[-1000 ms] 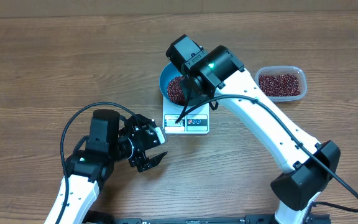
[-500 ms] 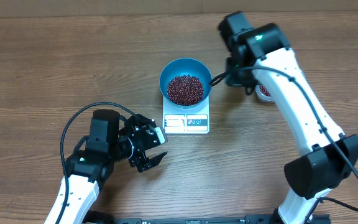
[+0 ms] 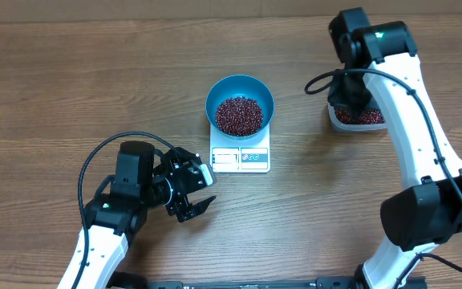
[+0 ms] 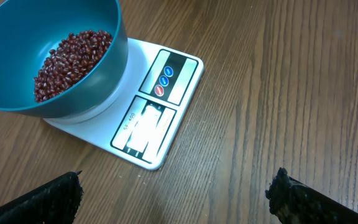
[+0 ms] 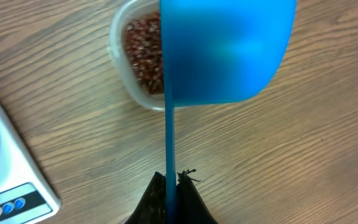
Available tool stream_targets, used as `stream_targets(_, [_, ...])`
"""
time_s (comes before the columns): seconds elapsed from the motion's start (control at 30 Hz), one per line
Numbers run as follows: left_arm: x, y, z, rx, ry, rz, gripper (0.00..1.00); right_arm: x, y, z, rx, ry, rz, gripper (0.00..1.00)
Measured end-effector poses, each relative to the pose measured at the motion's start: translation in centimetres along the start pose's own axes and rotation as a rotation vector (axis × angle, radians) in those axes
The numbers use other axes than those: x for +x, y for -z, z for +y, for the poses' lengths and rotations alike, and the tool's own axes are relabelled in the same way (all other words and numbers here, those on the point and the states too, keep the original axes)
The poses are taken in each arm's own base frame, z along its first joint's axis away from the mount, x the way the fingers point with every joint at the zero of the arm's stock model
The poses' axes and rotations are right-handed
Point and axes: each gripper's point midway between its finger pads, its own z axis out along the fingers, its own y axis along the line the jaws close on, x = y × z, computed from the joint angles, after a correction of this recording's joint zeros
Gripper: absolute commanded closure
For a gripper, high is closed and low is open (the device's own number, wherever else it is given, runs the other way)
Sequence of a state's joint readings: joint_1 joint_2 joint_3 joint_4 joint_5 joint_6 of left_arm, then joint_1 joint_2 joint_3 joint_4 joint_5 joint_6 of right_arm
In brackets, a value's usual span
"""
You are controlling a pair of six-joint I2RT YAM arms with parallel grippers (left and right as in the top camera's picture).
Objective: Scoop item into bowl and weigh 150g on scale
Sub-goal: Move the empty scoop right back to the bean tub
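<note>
The wooden table (image 3: 70, 72) carries it all. The left pincer (image 3: 207, 190) hangs over it with jaws spread wide and nothing between them. Just ahead of it sits the white scale (image 3: 241, 158), display nearest the pincer, with the teal bowl (image 3: 215, 92) on its far part. The right pincer (image 5: 169, 186), well apart from those, is pinched tight on the thin handle of the blue scoop (image 5: 225, 50), whose cup reaches ahead of it over the clear tub (image 5: 120, 62). Red-brown beans (image 3: 239, 115) lie heaped in the bowl, with more in the tub.
</note>
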State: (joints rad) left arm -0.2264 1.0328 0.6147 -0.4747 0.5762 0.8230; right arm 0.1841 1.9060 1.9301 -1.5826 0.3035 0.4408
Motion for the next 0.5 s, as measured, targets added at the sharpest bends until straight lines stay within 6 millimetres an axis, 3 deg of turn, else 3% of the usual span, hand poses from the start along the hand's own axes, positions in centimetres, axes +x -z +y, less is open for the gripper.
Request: stream_targets(0.5, [0.0, 0.0, 0.0, 0.0, 0.0, 0.0, 0.01, 2.0, -5.3, -0.3, 0.053, 0.009, 0.081, 0.96])
